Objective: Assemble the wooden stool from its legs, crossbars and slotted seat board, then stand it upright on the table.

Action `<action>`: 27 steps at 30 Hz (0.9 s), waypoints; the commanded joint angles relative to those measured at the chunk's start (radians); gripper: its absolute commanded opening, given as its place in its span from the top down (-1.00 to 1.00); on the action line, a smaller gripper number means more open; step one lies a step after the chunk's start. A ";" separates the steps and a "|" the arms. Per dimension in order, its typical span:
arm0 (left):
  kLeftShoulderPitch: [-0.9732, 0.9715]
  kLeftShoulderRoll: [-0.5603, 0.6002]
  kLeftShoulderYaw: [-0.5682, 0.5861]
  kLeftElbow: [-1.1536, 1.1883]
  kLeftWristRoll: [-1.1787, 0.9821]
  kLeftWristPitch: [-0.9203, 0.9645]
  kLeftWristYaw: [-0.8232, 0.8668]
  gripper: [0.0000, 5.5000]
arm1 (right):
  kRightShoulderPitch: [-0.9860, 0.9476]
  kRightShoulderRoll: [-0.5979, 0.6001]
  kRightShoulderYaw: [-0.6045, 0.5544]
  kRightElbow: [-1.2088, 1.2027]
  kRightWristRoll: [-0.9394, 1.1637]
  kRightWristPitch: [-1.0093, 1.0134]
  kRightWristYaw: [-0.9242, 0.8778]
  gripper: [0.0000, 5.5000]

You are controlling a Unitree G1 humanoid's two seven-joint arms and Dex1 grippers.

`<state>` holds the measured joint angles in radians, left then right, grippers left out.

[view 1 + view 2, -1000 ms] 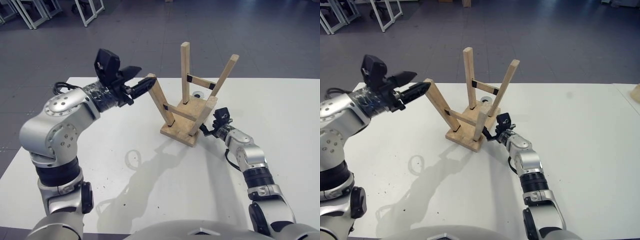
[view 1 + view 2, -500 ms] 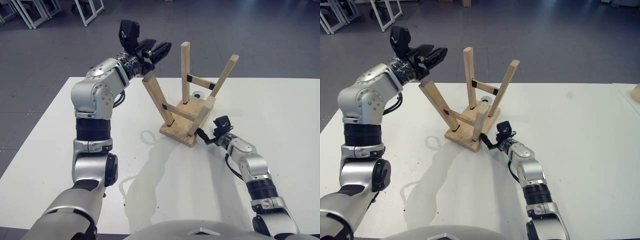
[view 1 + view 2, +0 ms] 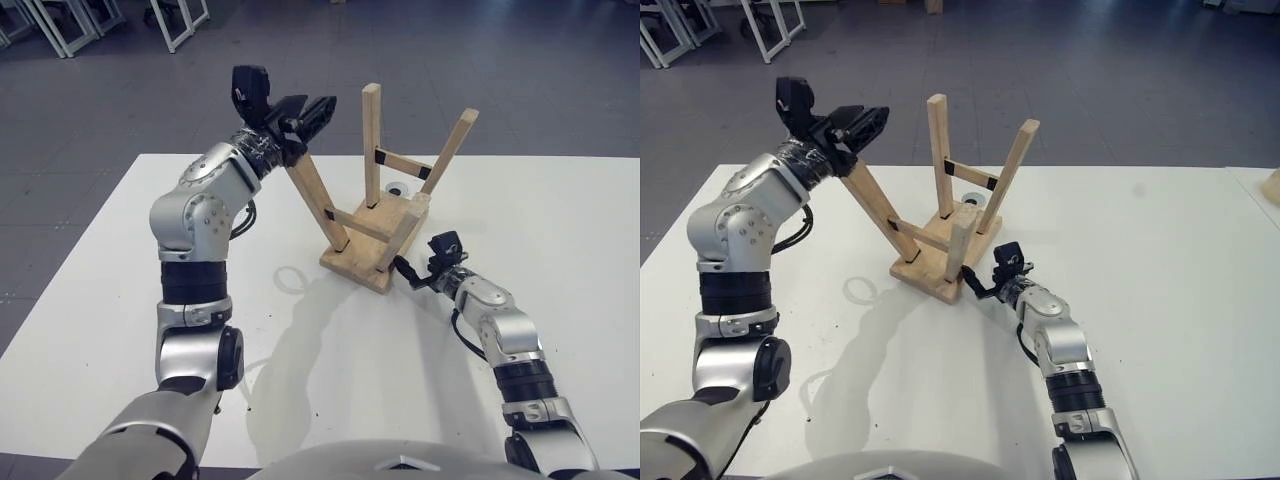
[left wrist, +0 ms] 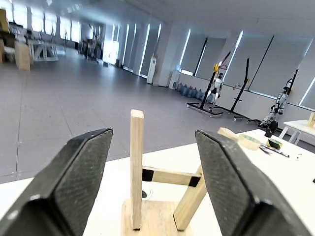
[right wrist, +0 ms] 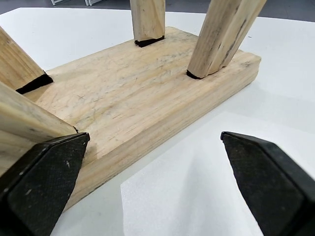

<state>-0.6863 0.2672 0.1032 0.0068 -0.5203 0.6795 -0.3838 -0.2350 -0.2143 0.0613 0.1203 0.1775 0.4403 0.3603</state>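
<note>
On the table [image 3: 120, 260] the stool [image 3: 375, 215] sits upside down at centre, seat board [image 3: 362, 262] flat. Each slot holds a leg, and the crossbars [image 3: 402, 163] are fitted. Assembly looks done to me; turning it upright remains. My left gripper [image 3: 310, 108] hovers with fingers apart over the 10 o'clock leg [image 3: 318, 200]. My right gripper [image 3: 415, 272], fingers spread, lies at the board's 4 o'clock corner. Next I'd need a firm grip before tipping it.

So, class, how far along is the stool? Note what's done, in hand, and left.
Done: legs sit in the seat board, crossbars join the legs. In hand: nothing gripped; left gripper open by a leg top, right gripper open at the board's edge. Left: stool inverted, needs standing upright.
</note>
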 commanded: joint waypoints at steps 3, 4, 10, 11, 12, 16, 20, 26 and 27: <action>0.159 -0.002 -0.076 0.019 0.047 0.074 0.013 -0.13 | 0.008 0.008 0.000 -0.044 0.002 0.025 -0.003 -0.79; 0.128 0.018 -0.041 0.011 0.029 0.076 0.008 -0.13 | 0.015 0.012 0.004 -0.047 0.000 0.025 -0.004 -0.79; -0.078 0.163 0.209 -0.075 -0.205 0.171 -0.055 -0.13 | 0.001 -0.004 -0.011 -0.033 -0.002 0.021 0.004 -0.79; -0.114 0.188 0.254 -0.074 -0.245 0.186 -0.054 -0.13 | -0.009 -0.014 -0.019 -0.027 -0.002 0.019 0.008 -0.79; -0.146 0.211 0.299 -0.070 -0.281 0.197 -0.041 -0.13 | -0.025 -0.024 -0.028 -0.019 -0.002 0.018 0.011 -0.79; -0.125 0.268 0.368 -0.066 -0.303 0.214 0.006 -0.13 | -0.085 -0.051 -0.045 0.008 -0.003 0.013 0.027 -0.79; 0.077 0.319 0.316 -0.057 -0.138 0.179 0.077 -0.13 | -0.130 -0.064 -0.019 -0.014 -0.014 0.022 0.057 -0.79; 0.242 0.387 0.293 -0.053 0.045 0.160 0.151 -0.13 | -0.219 0.018 0.112 -0.480 0.129 0.323 0.090 -0.79; 0.236 0.389 0.293 -0.047 0.052 0.158 0.147 -0.13 | -0.259 0.035 0.107 -0.512 0.149 0.360 0.080 -0.79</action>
<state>-0.4458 0.6312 0.3938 -0.0499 -0.4910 0.8477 -0.2398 -0.3732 -0.2239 0.1542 -0.2843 0.2676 0.7233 0.4443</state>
